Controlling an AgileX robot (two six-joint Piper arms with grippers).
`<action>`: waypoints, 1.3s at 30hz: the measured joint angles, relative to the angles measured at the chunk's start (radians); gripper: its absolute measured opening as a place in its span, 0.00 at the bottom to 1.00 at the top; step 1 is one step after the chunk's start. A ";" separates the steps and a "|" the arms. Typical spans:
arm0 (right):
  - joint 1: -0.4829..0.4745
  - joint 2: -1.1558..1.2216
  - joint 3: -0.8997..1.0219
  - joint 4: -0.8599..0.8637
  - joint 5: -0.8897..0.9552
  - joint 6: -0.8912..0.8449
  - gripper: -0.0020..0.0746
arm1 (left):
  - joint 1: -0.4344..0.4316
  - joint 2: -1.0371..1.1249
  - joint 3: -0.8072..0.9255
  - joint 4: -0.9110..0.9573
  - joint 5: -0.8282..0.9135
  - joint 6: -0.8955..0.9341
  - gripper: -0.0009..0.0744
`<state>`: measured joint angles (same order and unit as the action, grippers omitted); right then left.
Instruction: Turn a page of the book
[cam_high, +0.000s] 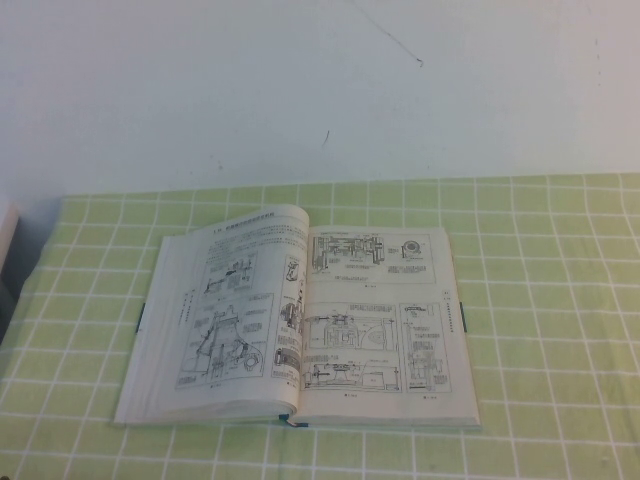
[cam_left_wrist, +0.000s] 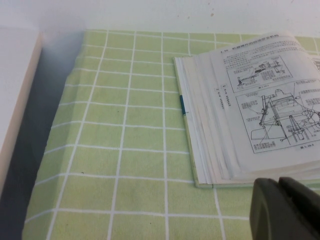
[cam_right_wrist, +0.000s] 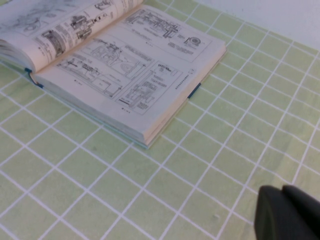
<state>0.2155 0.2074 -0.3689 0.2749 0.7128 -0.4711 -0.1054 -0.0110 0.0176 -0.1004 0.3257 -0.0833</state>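
Here, what you have in front of you:

Book: the book (cam_high: 300, 320) lies open and flat on the green checked tablecloth (cam_high: 540, 300), near the middle of the table, spine running away from you.
Page: the page (cam_high: 375, 320) on the right half lies flat, printed with boxed machine diagrams; the left half (cam_high: 235, 310) bulges up slightly near the spine.
Cover: you can see a thin blue edge (cam_left_wrist: 183, 105) along the book's outer side in the left wrist view, and another (cam_right_wrist: 194, 90) in the right wrist view.
Left gripper: the left gripper (cam_left_wrist: 287, 207) hovers above the table on the near side of the book, apart from it; you see only dark finger ends, lying close together, touching nothing.
Right gripper: the right gripper (cam_right_wrist: 287, 212) hangs over bare cloth, well apart from the book's right side; its dark tip shows, and the fingers are closed.
High view: neither arm shows there.
Wall: a plain white wall (cam_high: 320, 90) stands behind the table.
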 joint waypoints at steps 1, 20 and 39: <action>0.000 0.000 0.000 0.000 0.000 0.000 0.03 | 0.000 0.000 0.000 0.000 0.000 0.000 0.01; 0.000 0.000 0.000 0.000 0.000 0.000 0.03 | 0.000 0.000 0.000 0.002 0.000 0.063 0.01; -0.032 -0.100 0.142 -0.109 -0.172 0.099 0.03 | 0.000 -0.001 0.000 0.002 0.002 0.063 0.01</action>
<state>0.1837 0.1072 -0.2272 0.1663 0.5411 -0.3723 -0.1054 -0.0118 0.0176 -0.0988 0.3275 -0.0201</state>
